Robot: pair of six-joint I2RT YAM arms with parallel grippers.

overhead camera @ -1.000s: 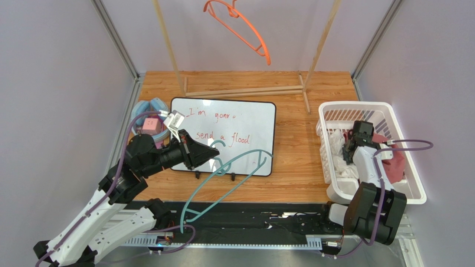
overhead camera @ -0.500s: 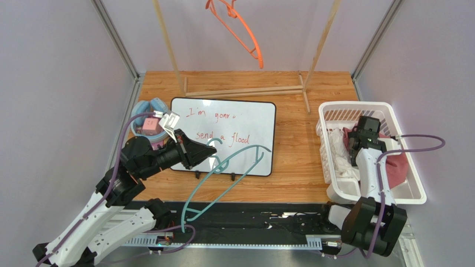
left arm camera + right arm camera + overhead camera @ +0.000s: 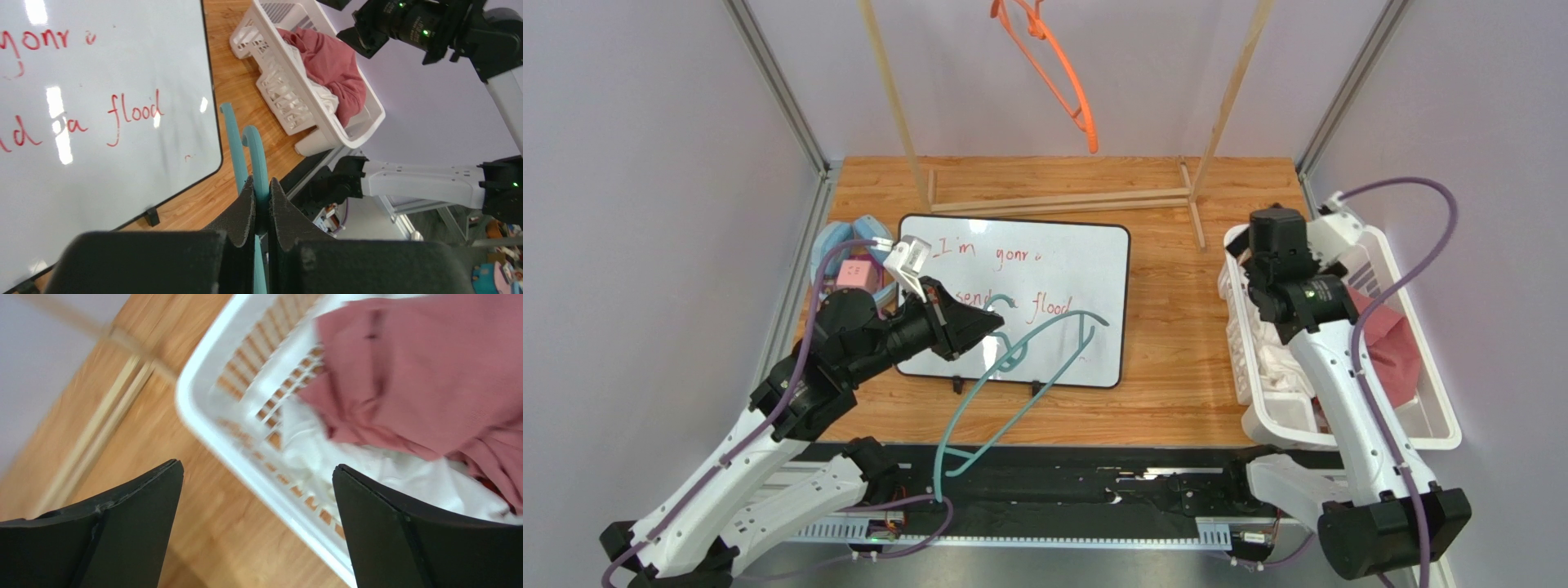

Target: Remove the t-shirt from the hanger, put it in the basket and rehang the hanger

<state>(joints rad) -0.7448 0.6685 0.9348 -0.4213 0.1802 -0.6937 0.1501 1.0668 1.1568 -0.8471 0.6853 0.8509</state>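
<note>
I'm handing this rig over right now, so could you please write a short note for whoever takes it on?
Left claw: shut on the teal hanger, held above the whiteboard.
Right claw: open and empty, over the white basket rim.
Red t-shirt: in the basket, off the hanger.
Done: the hanger is bare.
Left: apparently handing the hanger to the right claw, then putting it away.

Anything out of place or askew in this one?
Mildly: the orange hanger up at the back hangs tilted, not level. The teal hanger, pinched in the left claw, is bare; the red t-shirt lies crumpled in the white basket.
</note>
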